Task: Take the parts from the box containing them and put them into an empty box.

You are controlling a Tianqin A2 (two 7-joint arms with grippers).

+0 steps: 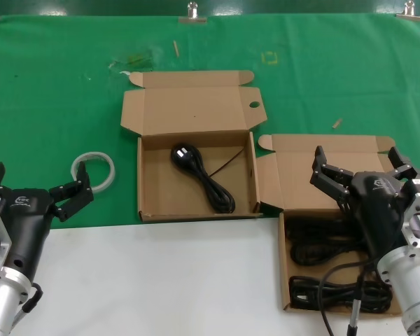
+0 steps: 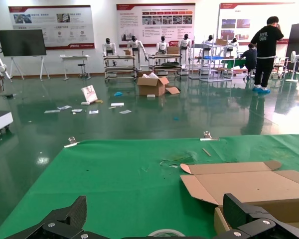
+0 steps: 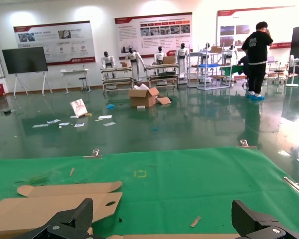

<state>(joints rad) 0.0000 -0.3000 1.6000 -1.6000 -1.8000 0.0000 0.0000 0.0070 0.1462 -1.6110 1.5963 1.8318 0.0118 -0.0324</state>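
The box containing the parts (image 1: 269,183), with its broad-winged lid open, sits at the right and holds several black power cords (image 1: 338,292). My right gripper (image 1: 364,169) hovers open and empty above the back of this box, hiding part of it. The other box (image 1: 148,178), whose plain lid (image 1: 189,110) has a round hole, stands in the middle and holds one black cord (image 1: 204,176). Its lid also shows in the right wrist view (image 3: 45,206) beyond my right gripper (image 3: 164,215). My left gripper (image 1: 35,183) is open and empty at the lower left, its view (image 2: 157,213) facing the middle box's lid (image 2: 249,185).
A translucent white tape ring (image 1: 94,170) lies on the green cloth just ahead of my left gripper, and its edge shows in the left wrist view (image 2: 165,232). Small scraps (image 1: 337,123) lie on the cloth. A white table surface (image 1: 161,280) runs along the front.
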